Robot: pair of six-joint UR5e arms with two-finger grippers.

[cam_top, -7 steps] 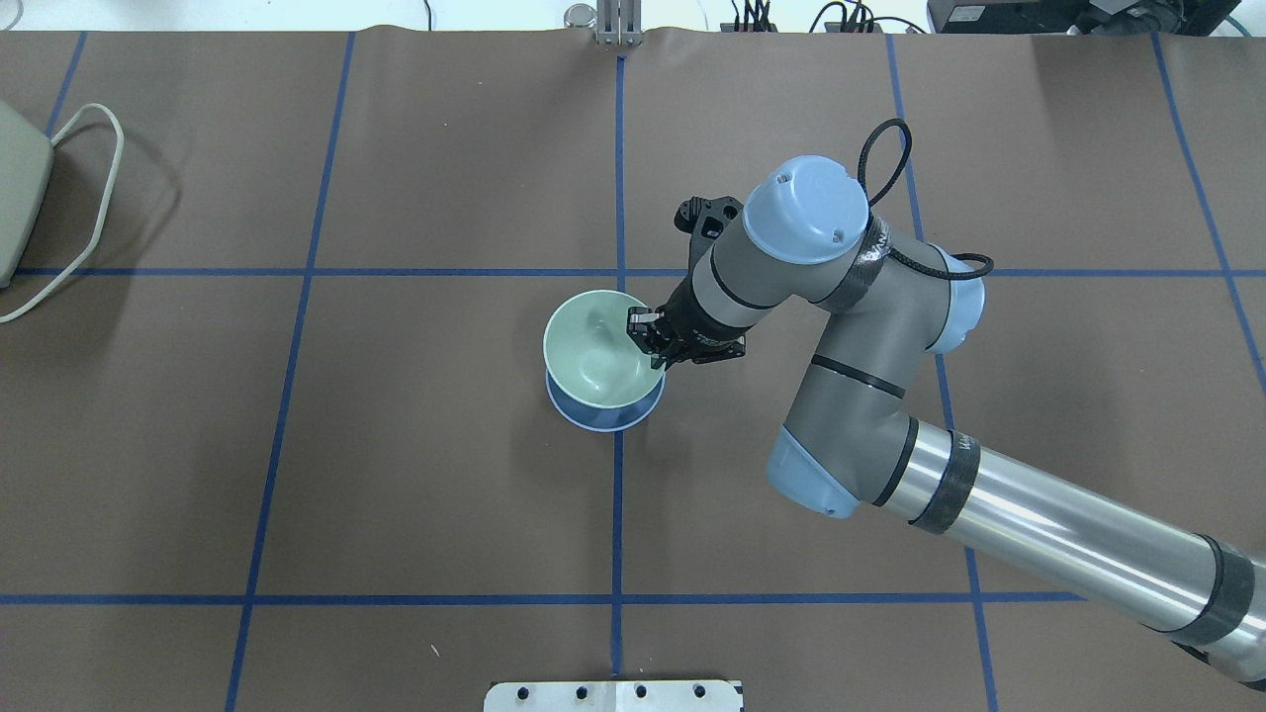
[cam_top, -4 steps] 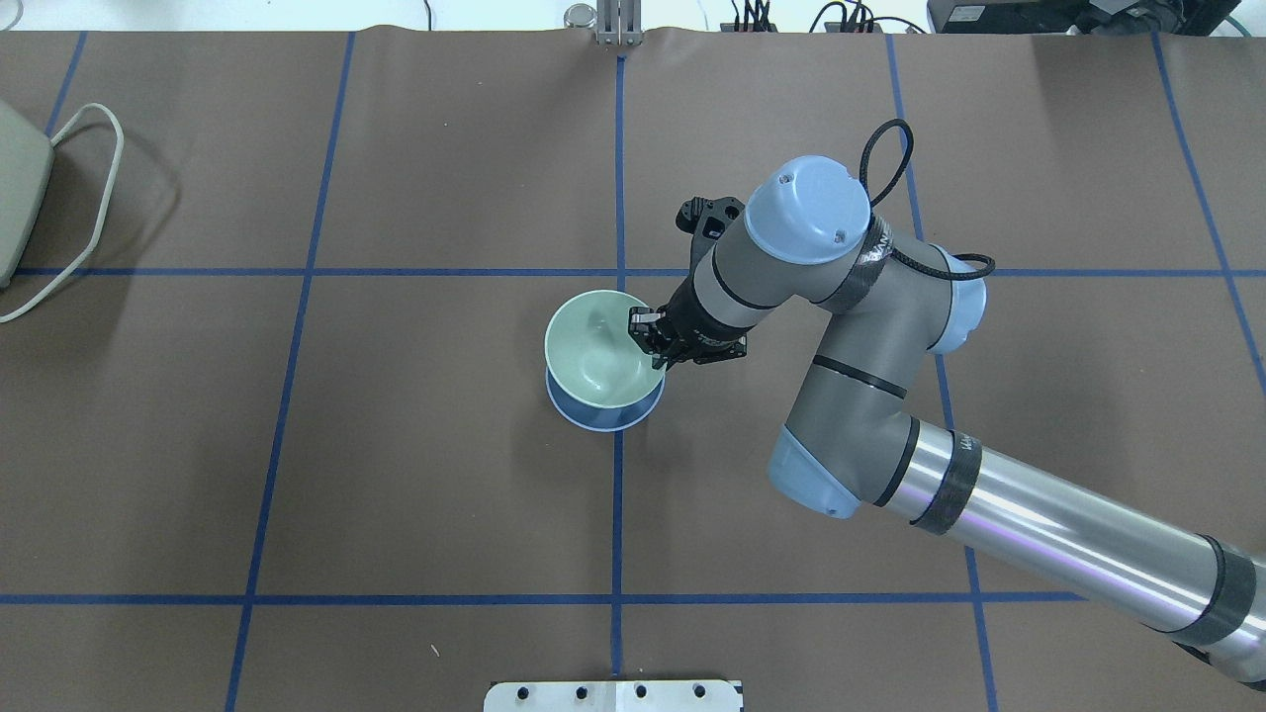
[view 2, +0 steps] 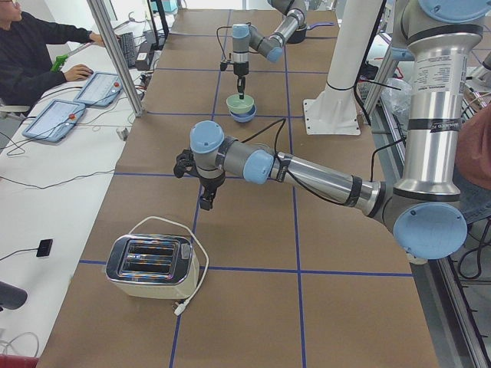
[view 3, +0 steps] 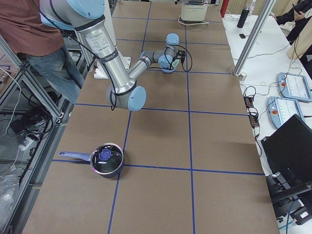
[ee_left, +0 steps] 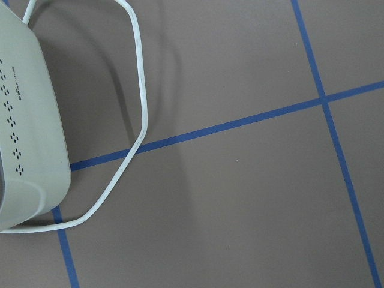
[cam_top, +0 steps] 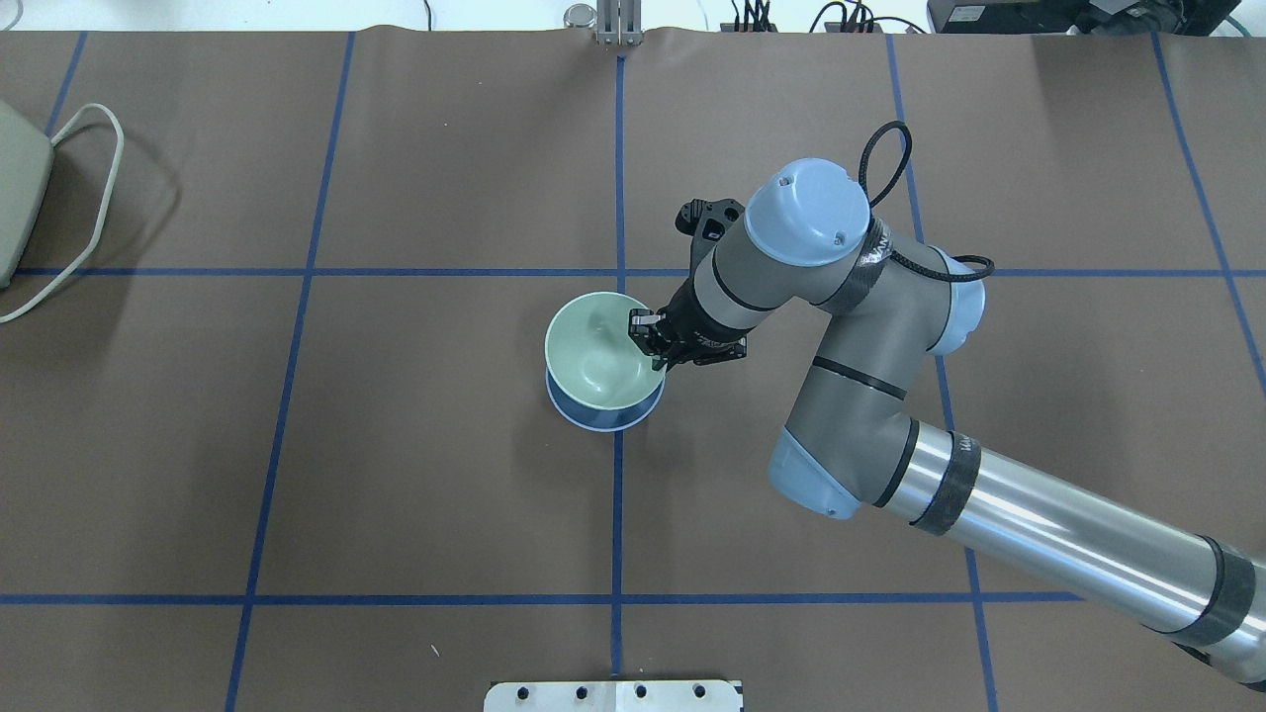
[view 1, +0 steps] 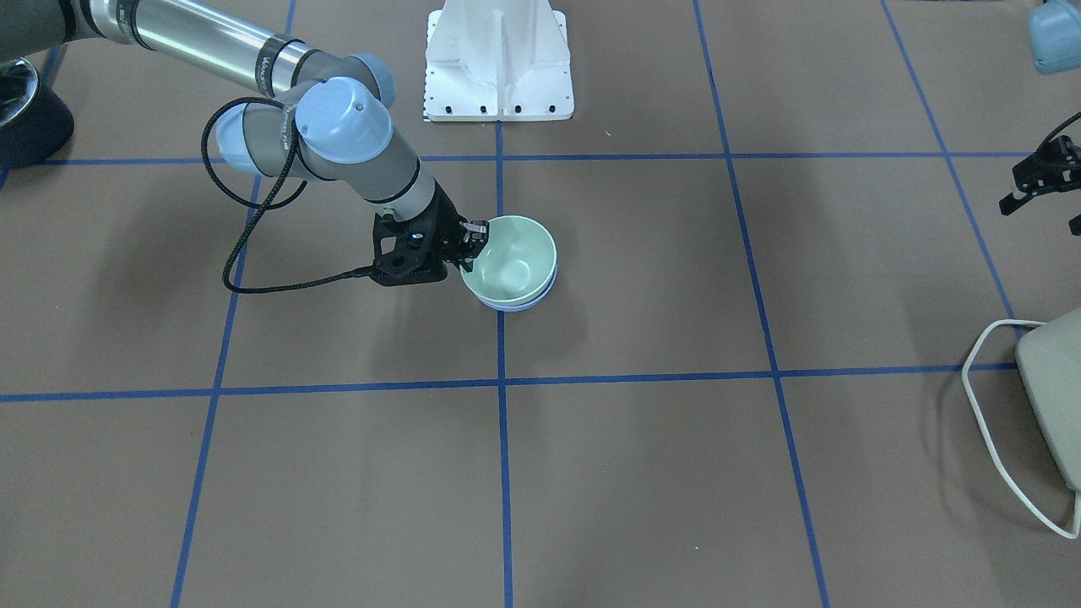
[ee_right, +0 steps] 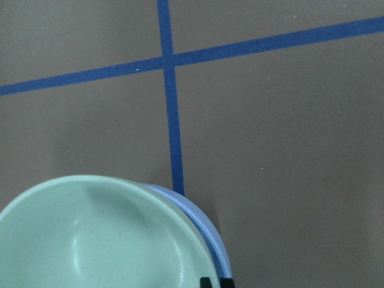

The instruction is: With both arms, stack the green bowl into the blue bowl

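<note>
1. At the 9 o'clock end of the table [cam_top: 425,475] in the overhead view, we see a toaster [cam_top: 12,193]. Its white cord [ee_left: 141,90] loops over the brown cover.
2. The left gripper [view 2: 205,201] hangs just beside the toaster, at its 12 o'clock in the left side view. It points down and touches nothing. Its fingers are wide apart. The left arm [view 2: 307,172] reaches out low over the table behind it.
3. The blue bowl [cam_top: 603,420] stands near the table's middle on the centre tape line, mostly on the line's 9 o'clock side.
4. The green bowl [cam_top: 593,356] sits upright inside the blue bowl, with its rim a little higher. From overhead, the blue one shows only as a crescent from 4 to 8 o'clock.
5. The right gripper [cam_top: 650,341] is at the green bowl's 3 o'clock rim. One finger is inside and the other outside, clamped on that rim.
6. The right arm [cam_top: 1039,534] comes in from the 4 o'clock corner and bends down to the bowls.
7. In the right side view, a lidded pan [view 3: 107,162] stands near the table's end, well apart from the bowls.
</note>
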